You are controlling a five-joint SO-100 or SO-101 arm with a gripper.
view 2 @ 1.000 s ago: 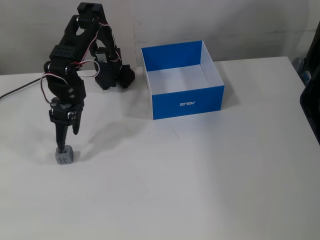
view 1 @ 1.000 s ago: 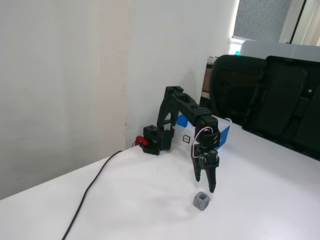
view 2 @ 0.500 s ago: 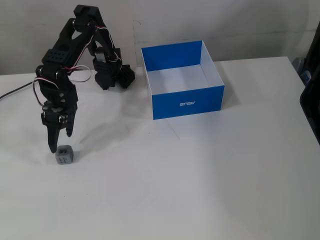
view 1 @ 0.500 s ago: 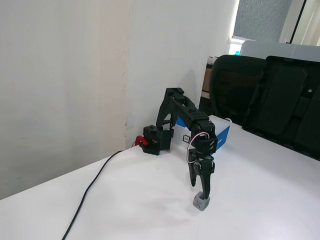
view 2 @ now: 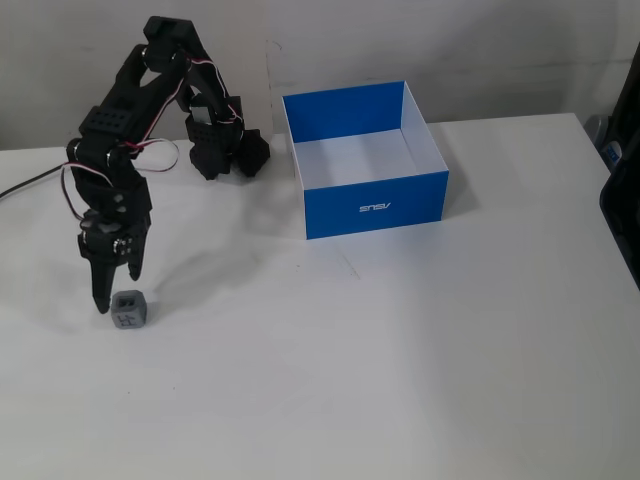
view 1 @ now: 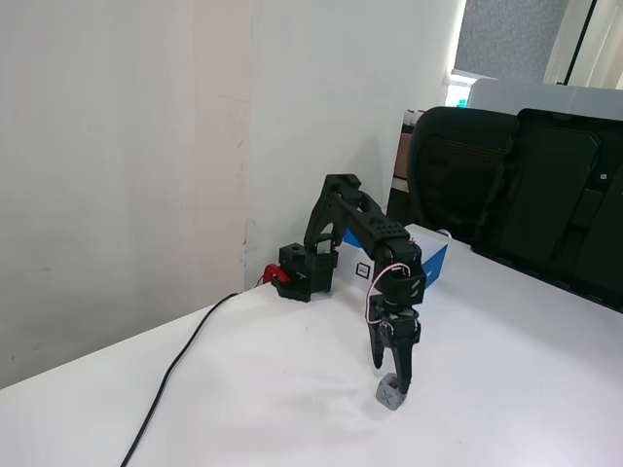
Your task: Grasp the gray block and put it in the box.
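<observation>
— Where's the gray block (view 2: pixel 128 310)?

— On the table, well apart from the box (view 2: pixel 366 160). The gripper (view 2: pixel 114 297) hangs right at it, jaws parted, one finger beside it.

— Straddling it?

— Hard to tell from here. It's the grasping step; next it needs closing squarely on the cube.

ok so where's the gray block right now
In both fixed views the gray block sits on the white table, at the gripper fingertips, well apart from the box.

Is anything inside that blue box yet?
Empty: the box shows only its bare white floor; the gray block sits on the table by the pincer.
</observation>
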